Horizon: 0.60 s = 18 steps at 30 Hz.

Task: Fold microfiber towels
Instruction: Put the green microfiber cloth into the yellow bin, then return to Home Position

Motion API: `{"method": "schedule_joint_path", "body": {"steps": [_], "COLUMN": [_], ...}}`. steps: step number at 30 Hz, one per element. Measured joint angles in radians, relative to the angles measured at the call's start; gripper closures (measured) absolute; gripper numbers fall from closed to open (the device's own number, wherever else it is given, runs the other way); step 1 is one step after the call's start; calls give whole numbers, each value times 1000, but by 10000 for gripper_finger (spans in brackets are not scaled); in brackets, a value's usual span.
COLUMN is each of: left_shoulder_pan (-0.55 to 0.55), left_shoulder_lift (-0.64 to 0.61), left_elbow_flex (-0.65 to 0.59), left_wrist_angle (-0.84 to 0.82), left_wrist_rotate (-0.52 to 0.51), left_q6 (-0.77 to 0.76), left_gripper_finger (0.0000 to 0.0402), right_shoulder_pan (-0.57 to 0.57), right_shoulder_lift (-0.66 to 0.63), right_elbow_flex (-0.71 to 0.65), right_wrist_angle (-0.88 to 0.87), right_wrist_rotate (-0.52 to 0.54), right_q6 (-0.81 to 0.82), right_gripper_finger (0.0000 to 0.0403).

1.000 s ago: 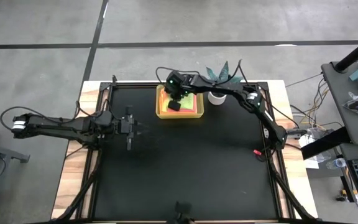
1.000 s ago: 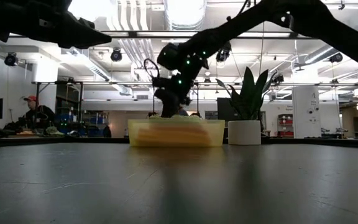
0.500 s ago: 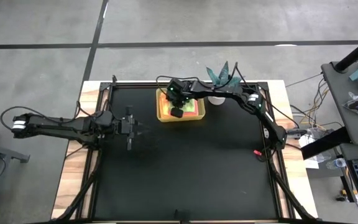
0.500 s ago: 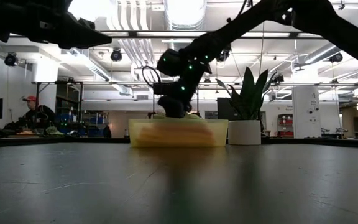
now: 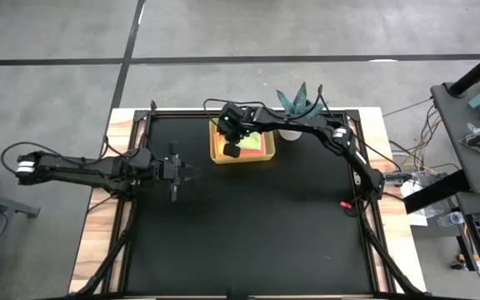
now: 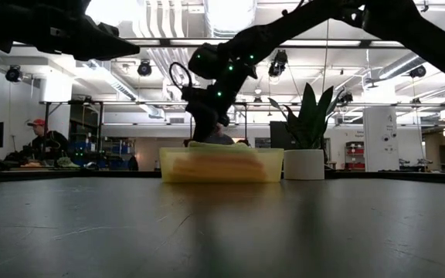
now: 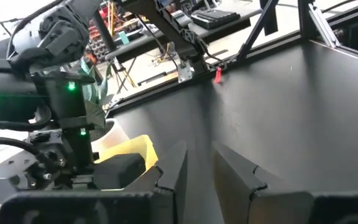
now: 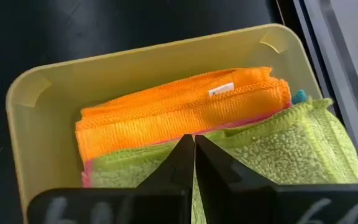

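Note:
A yellow tray [image 8: 42,112] at the table's far middle holds a stack of folded microfiber towels. An orange one [image 8: 179,106] and a lime green one [image 8: 278,149] lie on top. A pink edge [image 8: 86,177] and a turquoise bit [image 8: 299,96] peek out below. My right gripper [image 8: 190,142] is shut and slants down over the tray's left part [image 5: 232,148], its tips above the seam between the green and orange towels. My left gripper [image 5: 186,172] hovers over the bare table at the left, its fingers slightly apart [image 7: 197,168] with nothing between them. My right gripper's shut fingertips [image 8: 182,152] come slanting down from the far right over the lime green towel's edge [image 8: 229,140]. I cannot tell whether they touch it. The towels lie flat in the tray.
A teal spiky plant [image 5: 297,100] in a white pot [image 5: 288,131] stands just right of the tray. A small red object [image 5: 344,202] lies by the right rail. Bare black tabletop [image 5: 248,225] spreads out in front of the tray. People sit in the room beyond [image 6: 41,143].
My right gripper, shut throughout, has risen a little from the towels in the tray. It has then swung a little toward the table's left edge, staying over the tray. The towels and the tray have kept their place.

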State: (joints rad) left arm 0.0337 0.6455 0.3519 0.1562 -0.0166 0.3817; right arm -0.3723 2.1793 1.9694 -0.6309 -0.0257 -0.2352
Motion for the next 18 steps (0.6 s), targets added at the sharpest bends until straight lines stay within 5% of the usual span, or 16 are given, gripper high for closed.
{"method": "schedule_joint_path", "body": {"steps": [8, 18], "left_shoulder_pan": [0, 0], "left_shoulder_lift": [3, 60], "left_elbow_flex": [0, -18], "left_wrist_angle": [-1, -1], "left_wrist_rotate": [0, 2], "left_q6": [-6, -137], "left_gripper_finger": [343, 343], "right_shoulder_pan": [79, 217], "right_shoulder_lift": [-103, -420], "right_elbow_flex": [-107, -607], "right_wrist_angle": [100, 553], "right_wrist_rotate": [-1, -1], "right_q6": [-40, -148], "right_gripper_finger": [394, 394]}}
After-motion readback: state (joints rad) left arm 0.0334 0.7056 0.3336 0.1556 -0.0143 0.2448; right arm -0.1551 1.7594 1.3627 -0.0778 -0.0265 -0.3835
